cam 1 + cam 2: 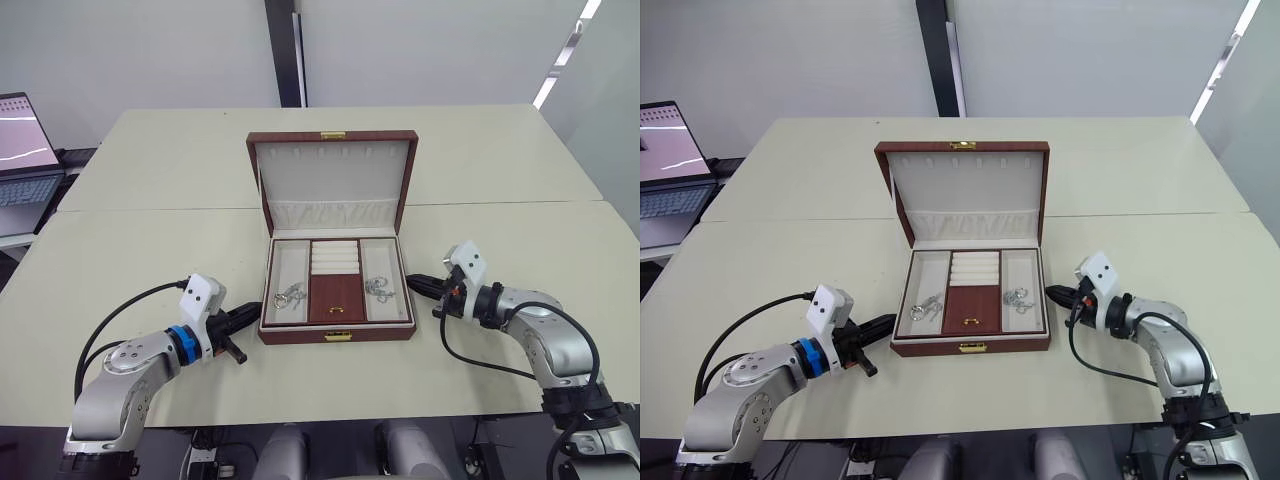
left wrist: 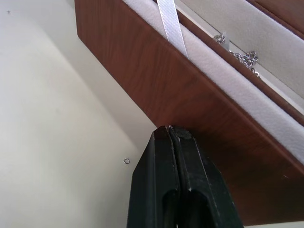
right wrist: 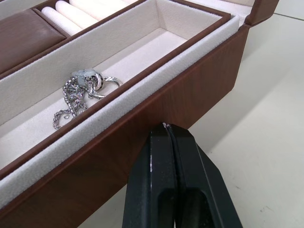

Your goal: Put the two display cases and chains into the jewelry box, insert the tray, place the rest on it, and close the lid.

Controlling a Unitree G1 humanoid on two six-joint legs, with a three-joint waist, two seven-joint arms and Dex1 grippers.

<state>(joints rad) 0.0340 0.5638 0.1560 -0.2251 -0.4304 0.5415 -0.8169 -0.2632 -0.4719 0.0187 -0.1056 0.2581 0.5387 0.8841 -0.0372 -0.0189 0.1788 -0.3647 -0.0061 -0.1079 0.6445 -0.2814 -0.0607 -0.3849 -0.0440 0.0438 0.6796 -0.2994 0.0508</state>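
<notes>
While the tray [image 1: 336, 285] is sitting loaded in the jewelry box [image 1: 338, 333], both pinched-together grippers, left gripper [image 1: 238, 320] and right gripper [image 1: 420, 286], are being held beside it; the lid [image 1: 333, 180] is awaiting closing.

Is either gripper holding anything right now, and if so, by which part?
Nothing is held. The left gripper and the right gripper are both shut on nothing, each beside a side wall of the jewelry box.

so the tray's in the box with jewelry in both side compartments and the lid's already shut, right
Not quite. The lid is open, standing upright behind the jewelry box, as the left eye view shows. The rest holds: the tray sits in the box, with silvery pieces in its left and right side compartments.
</notes>
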